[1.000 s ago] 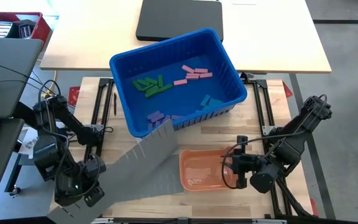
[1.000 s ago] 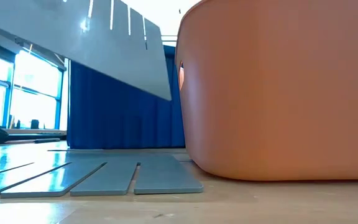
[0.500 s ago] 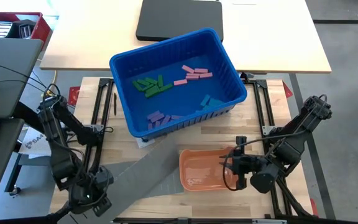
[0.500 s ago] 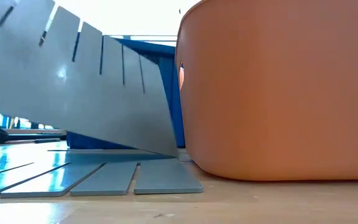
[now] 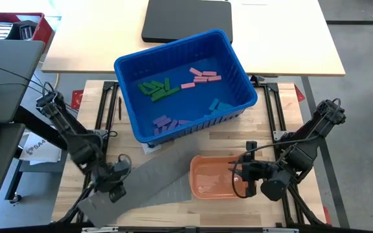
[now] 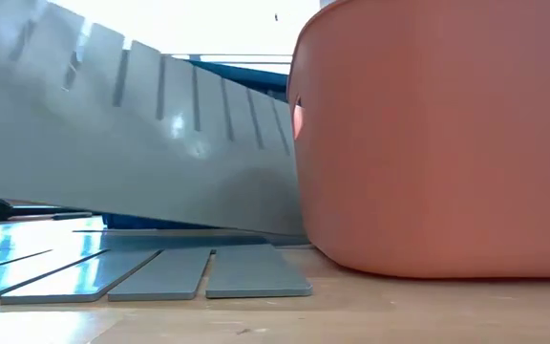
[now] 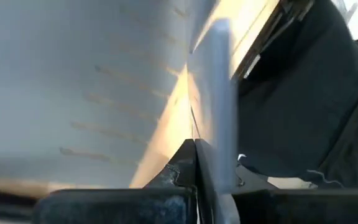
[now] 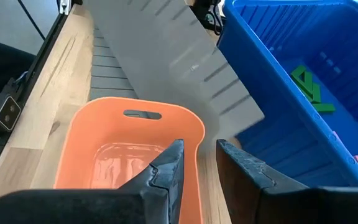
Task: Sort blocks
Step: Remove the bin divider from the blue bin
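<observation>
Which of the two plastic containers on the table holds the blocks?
The large blue ribbed plastic bin: green blocks, pink blocks, purple and blue ones lie inside. The small orange plastic tray holds none.

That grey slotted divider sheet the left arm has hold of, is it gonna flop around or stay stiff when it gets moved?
Probably fairly stiff: the divider sheet spans from the left gripper toward the blue bin with no visible sag. Held only at one end, it may swing or twist. Its far edge sits close to the orange tray, so it could nudge that.

Left hand (image 5: 114, 183) low at front-left, fingers clamped; right hand (image 5: 238, 176) front-right, fingers slightly parted.
</observation>
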Robot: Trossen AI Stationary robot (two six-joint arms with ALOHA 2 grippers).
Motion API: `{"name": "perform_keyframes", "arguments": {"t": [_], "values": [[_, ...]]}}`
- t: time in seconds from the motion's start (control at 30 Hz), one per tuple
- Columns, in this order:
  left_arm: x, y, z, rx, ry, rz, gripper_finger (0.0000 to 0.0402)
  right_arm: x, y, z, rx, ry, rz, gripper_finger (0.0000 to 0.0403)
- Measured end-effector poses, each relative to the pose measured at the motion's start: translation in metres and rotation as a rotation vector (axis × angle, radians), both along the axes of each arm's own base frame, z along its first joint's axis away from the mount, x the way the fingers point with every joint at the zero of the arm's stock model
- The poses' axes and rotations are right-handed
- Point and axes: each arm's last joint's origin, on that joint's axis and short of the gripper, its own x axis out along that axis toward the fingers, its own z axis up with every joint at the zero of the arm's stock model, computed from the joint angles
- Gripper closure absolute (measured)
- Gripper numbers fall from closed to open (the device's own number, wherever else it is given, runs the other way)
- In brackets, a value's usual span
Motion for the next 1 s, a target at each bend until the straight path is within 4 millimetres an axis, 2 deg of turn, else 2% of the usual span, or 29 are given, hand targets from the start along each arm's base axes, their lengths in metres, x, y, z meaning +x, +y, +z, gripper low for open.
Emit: {"name": "perform_keyframes", "arguments": {"t": [0.17, 0.33, 0.6, 0.83, 1.0], "values": [[0.014, 0.024, -0.010, 0.042, -0.033, -0.038, 0.0401, 0.000, 0.000, 0.000, -0.002, 0.000, 0.001, 0.0315], [0.030, 0.043, -0.013, 0.115, -0.088, -0.086, 0.0395, 0.001, -0.001, 0.000, 0.000, -0.001, -0.005, 0.0315], [0.047, 0.069, -0.013, 0.168, -0.127, -0.101, 0.0335, 0.006, -0.005, 0.001, 0.013, -0.013, -0.028, 0.0315], [0.037, 0.082, -0.011, 0.093, -0.020, -0.138, 0.0255, 0.012, -0.009, 0.002, 0.033, -0.032, -0.056, 0.0315], [0.023, 0.088, 0.006, 0.072, -0.081, -0.126, 0.0226, 0.017, -0.016, 0.002, 0.036, -0.028, -0.081, 0.0315]]}}
